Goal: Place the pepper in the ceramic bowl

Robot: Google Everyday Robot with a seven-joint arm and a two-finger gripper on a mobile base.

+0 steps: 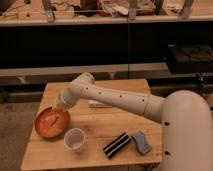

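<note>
Seemingly in: pepper (54,120) just under the gripper (61,106)

Nearest stands a white cup (75,139), right of the ceramic bowl (40,131). A pale streak inside the bowl, probably the pepper, lies just near-left of the gripper hovering at the far rim; its grip cannot be told.

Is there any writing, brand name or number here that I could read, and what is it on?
None can be read.
The bowl, cup, black striped block and white arm show no lettering.
Things on the top shelf are too blurred to tell.
The gripper hangs over the bowl's far rim, with no marking visible.
</note>
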